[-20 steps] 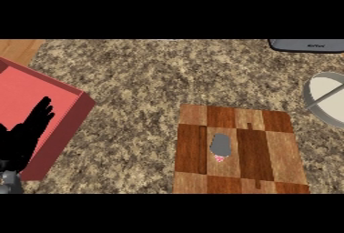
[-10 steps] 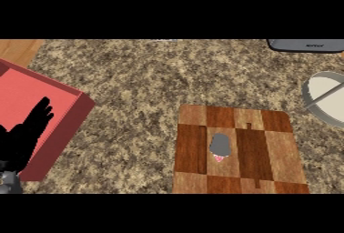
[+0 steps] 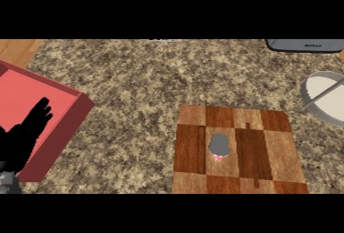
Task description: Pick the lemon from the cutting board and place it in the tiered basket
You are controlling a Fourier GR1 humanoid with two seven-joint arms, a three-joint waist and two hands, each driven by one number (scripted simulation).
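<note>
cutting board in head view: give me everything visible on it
The cutting board is a rectangular wooden slab made of blocks in alternating light and dark brown, lying flat on the speckled countertop at the lower right of centre. Its near edge runs out of the picture. One small grey oval object with a pinkish tip at its near end rests near the board's middle. No hand touches the board; the left hand rests open at the far left.

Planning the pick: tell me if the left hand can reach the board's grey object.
Probably: only the red tray's side wall and bare counter lie between the left hand and the grey object, uncovered on the cutting board.
</note>
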